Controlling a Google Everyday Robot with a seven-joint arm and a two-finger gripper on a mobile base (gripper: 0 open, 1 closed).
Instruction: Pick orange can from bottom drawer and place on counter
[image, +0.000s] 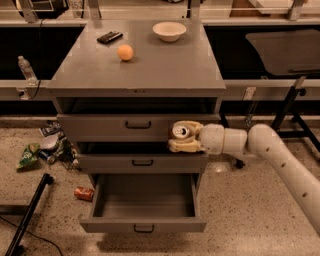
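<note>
Nearest us, the bottom drawer (110, 226) stands pulled out, its grey floor in view, though its front panel hides the inside of the near wall. To its left on the speckled floor lies a red can (84, 193), and a black pole (27, 220) runs off the lower left corner, so we cannot tell what it belongs to.

The white arm (280, 160) comes in from the right edge, where its base is cut off. Its gripper (181, 140) hangs in front of the cabinet's right side, level with the gap between the two upper drawers. Its pale fingers (183, 146) are closed around the orange can (180, 131), which is held above the open drawer and below the worktop, its silver top tilted toward us. The fingers cover most of the can's sides, so we make out little of its pattern.

Further left, litter (29, 155) lies against the cabinet, too jumbled to name apart.

On the worktop (165, 70) sit an orange ball (125, 52), then a flat black object (109, 37) we cannot identify, and a pale bowl (169, 31) at the back.
</note>
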